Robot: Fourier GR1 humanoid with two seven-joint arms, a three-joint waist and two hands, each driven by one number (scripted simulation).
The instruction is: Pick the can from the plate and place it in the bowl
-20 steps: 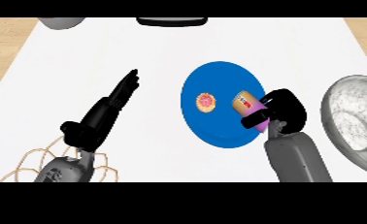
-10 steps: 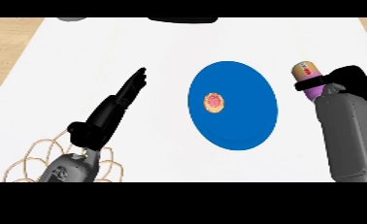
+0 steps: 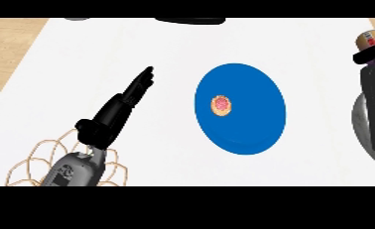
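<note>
The can (image 3: 365, 38) shows only its tan top at the right edge, held above the counter with my right hand (image 3: 364, 57) curled round it. Just below the hand, a grey curved rim at the right edge looks like the bowl (image 3: 356, 120), mostly cut off by the edge and by my forearm. The blue plate (image 3: 249, 124) lies in the middle of the counter, with a small round pink pastry (image 3: 222, 104) on its left half. My left hand (image 3: 117, 109) rests at the lower left, open, fingers straight and pointing up and right, well apart from the plate.
A tan wire basket (image 3: 29, 166) sits at the lower left under my left forearm. A black object (image 3: 192, 21) and a grey one (image 3: 77, 19) lie at the counter's far edge. The wooden counter edge (image 3: 18, 39) runs along the left.
My right hand lifted the can off the plate and carried it right and away, to the view's right edge. The pastry stays on the plate. My left hand has barely moved.
</note>
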